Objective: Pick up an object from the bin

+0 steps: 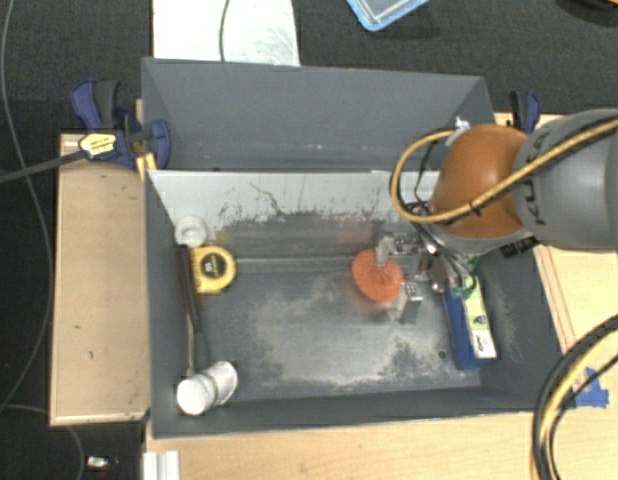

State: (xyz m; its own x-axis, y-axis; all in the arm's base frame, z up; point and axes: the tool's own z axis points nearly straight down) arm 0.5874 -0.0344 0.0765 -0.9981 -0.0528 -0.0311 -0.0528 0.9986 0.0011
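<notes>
Orange rounded lump (372,278) on the bin floor, right against the two-finger gripper (403,280).

The gripper sits low over the scuffed floor of the grey metal bin (309,333), and the orange lump touches the side of it that faces the view's left (whether the gripper is spread or clamped on the lump cannot be told from this angle). Just beside the gripper, to the view's right and slightly lower, a long blue and white flat packet (471,326) lies along the bin wall. Well apart from it, toward the view's left, are a round yellow tape measure (215,268), a small white cap (191,232) above that, a thin dark rod (192,318), and a white plastic cylinder (205,388) in the lower corner.
</notes>
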